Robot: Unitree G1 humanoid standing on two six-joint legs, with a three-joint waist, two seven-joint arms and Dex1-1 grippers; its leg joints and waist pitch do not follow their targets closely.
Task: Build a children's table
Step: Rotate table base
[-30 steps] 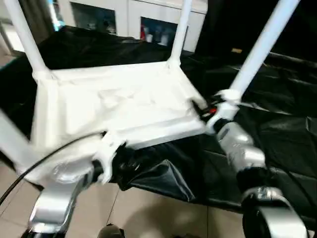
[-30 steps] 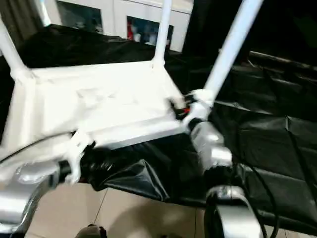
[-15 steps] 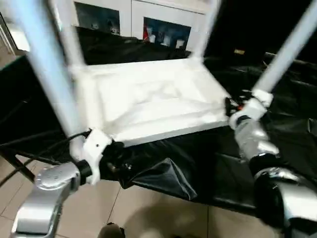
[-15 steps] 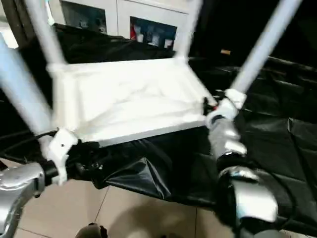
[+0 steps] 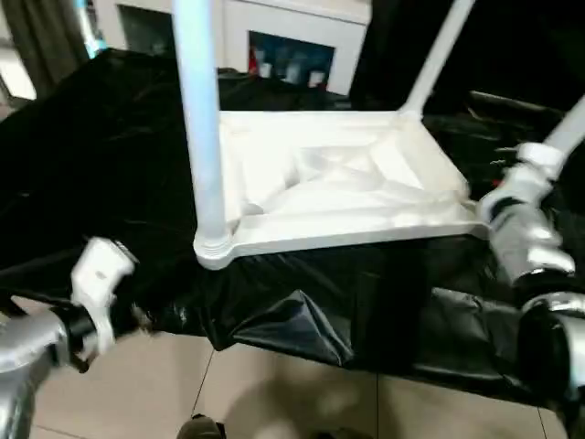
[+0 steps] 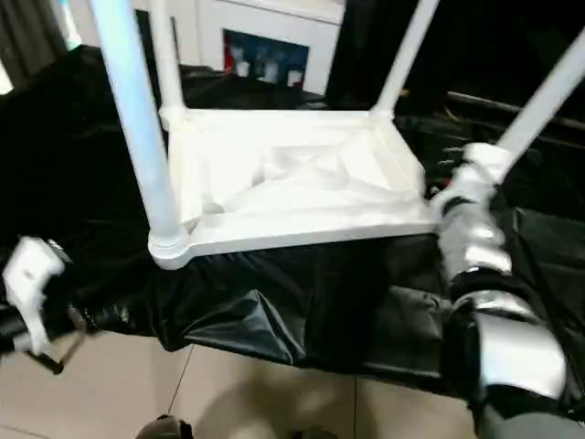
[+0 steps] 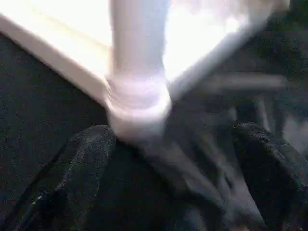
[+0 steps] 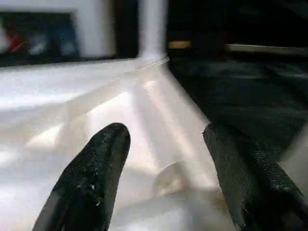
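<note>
Left eye view: we see the children's table (image 5: 338, 187) lying upside down on a black cloth (image 5: 101, 183), ribbed underside up, its legs in the corner sockets. Our left gripper (image 7: 159, 159) sits off the near left corner, fingers (image 7: 72, 168) spread wide, nothing held, facing the near left leg (image 5: 201, 119) just ahead. Our right gripper (image 8: 163, 159) is at the near right corner, its jaws parted and empty over the underside. Behind stands a white cabinet (image 5: 292, 41); tiled floor (image 5: 274, 393) lies below.
</note>
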